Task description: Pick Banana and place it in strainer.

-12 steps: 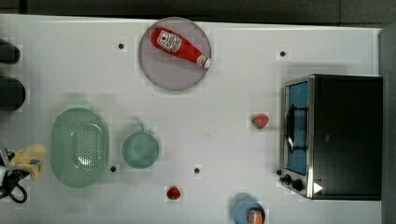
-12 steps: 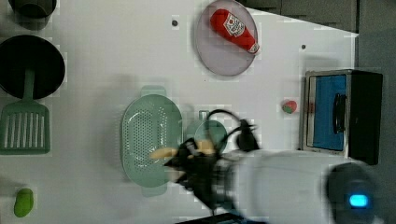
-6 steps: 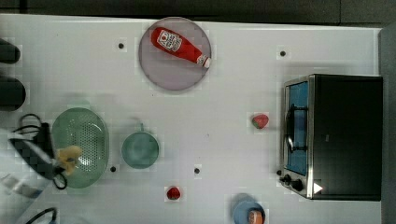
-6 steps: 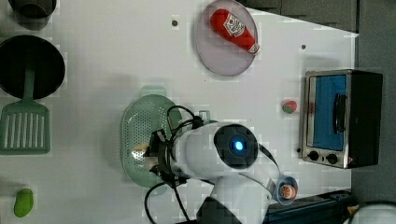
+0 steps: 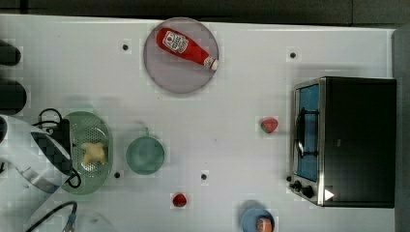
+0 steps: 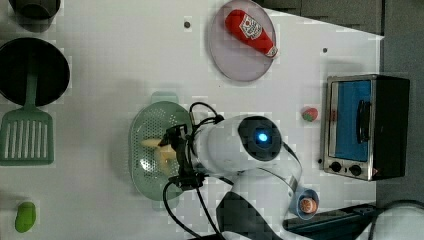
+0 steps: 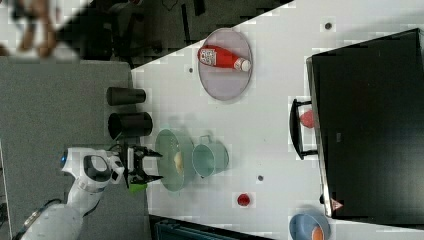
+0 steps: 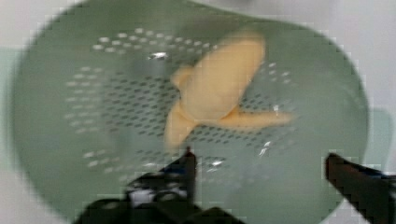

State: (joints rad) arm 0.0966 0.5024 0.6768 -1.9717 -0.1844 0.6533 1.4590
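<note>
Now jaws [image 8: 261, 172] spread wide above banana [image 8: 219, 88] in strainer [image 8: 56, 140].

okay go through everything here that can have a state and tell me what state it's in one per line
banana: lying loose inside the strainer, not gripped
strainer: upright, holding the banana
gripper: open, above the strainer
toaster oven: door closed
ketchup bottle: lying on its side on the plate
green cup: upright
</note>
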